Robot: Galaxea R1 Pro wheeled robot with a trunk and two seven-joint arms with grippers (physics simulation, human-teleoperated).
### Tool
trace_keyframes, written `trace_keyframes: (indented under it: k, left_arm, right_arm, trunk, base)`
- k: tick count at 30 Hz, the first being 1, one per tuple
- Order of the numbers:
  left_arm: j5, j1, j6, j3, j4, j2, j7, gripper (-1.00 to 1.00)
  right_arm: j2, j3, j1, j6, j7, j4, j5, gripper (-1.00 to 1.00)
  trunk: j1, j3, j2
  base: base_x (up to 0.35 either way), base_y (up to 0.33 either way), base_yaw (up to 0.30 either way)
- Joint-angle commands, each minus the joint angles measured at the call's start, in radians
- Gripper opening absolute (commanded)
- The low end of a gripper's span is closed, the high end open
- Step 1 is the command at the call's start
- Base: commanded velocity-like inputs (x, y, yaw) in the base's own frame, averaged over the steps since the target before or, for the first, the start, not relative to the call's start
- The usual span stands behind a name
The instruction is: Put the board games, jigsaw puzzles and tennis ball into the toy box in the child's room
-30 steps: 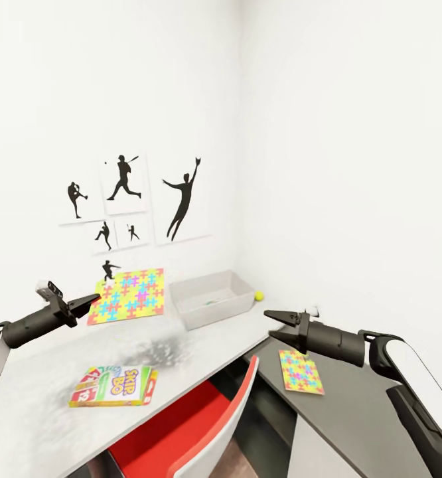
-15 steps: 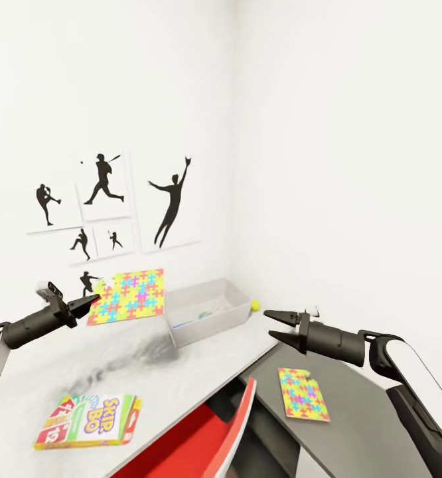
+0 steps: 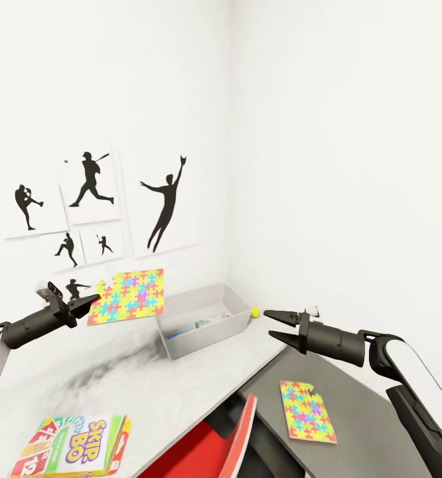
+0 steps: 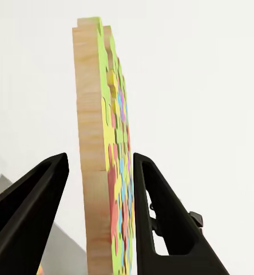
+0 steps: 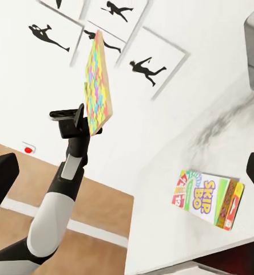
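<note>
The jigsaw puzzle (image 3: pixel 128 296) in the left pincer (image 3: pixel 90 305) looks like a thin, stiff wooden board: the left wrist view shows a plain wood edge (image 4: pixel 91 172) under the coloured face, so it is probably light and rigid, not fragile, but smooth enough to pivot or slip when held by one edge alone. The left pincer is clamped on that board at its near edge, one finger (image 4: pixel 30 200) on the wooden back and the other on the printed face, and the rest of the board stands out beyond the fingertips, held up in the air above the bench (image 3: pixel 81 372) and just to the left of the toy box (image 3: pixel 204 320). A grip further in from the edge would likely steady it, and it should drop into the box flat if tilted over the rim. The right pincer (image 3: pixel 272 325) hangs with its fingers apart and holds nothing; it sits near the right end of the toy box, with the tennis ball (image 3: pixel 254 311) just beyond its tips against the wall. The second jigsaw puzzle (image 3: pixel 306 411) lies flat on the lower dark section of the bench, below that arm. A board game (image 3: pixel 72 457) lies flat on the light bench top near its front edge, well apart from both pincers.
</note>
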Motion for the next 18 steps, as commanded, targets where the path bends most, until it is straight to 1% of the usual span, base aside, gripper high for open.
trace_keyframes:
  k: [1, 6, 11, 15, 18]
  left_arm:
    - [-0.001, 0.0, 0.01, 0.0, 0.0, 0.0, -0.005, -1.0]
    - [-0.001, 0.0, 0.01, 0.0, 0.0, 0.0, -0.006, -1.0]
    - [-0.001, 0.003, 0.01, 0.0, 0.0, 0.0, -0.005, -1.0]
    - [-0.001, 0.004, 0.01, 0.0, 0.0, 0.0, -0.005, -1.0]
    - [-0.001, 0.004, 0.01, 0.0, 0.0, 0.0, -0.004, -1.0]
  right_arm:
    - [-0.001, 0.001, 0.0, 0.001, -0.01, 0.0, -0.01, 1.0]
    - [-0.001, 0.001, 0.0, 0.001, -0.01, 0.0, -0.01, 1.0]
    - [-0.001, 0.001, 0.0, 0.001, -0.01, 0.0, -0.01, 1.0]
    - [-0.001, 0.001, 0.0, 0.001, -0.01, 0.0, -0.01, 1.0]
    - [-0.001, 0.001, 0.0, 0.001, -0.009, 0.0, -0.01, 1.0]
  trunk:
    - [0.001, 0.0, -0.001]
    - [0.001, 0.0, -0.001]
    - [0.001, 0.0, -0.001]
    - [0.001, 0.0, -0.001]
    - [0.001, 0.0, -0.001]
  base:
    - [0.147, -0.013, -0.001]
    - [0.061, -0.005, 0.0]
    - [0.112, -0.077, 0.012]
    - [0.04, -0.023, 0.138]
    - [0.135, 0.033, 0.155]
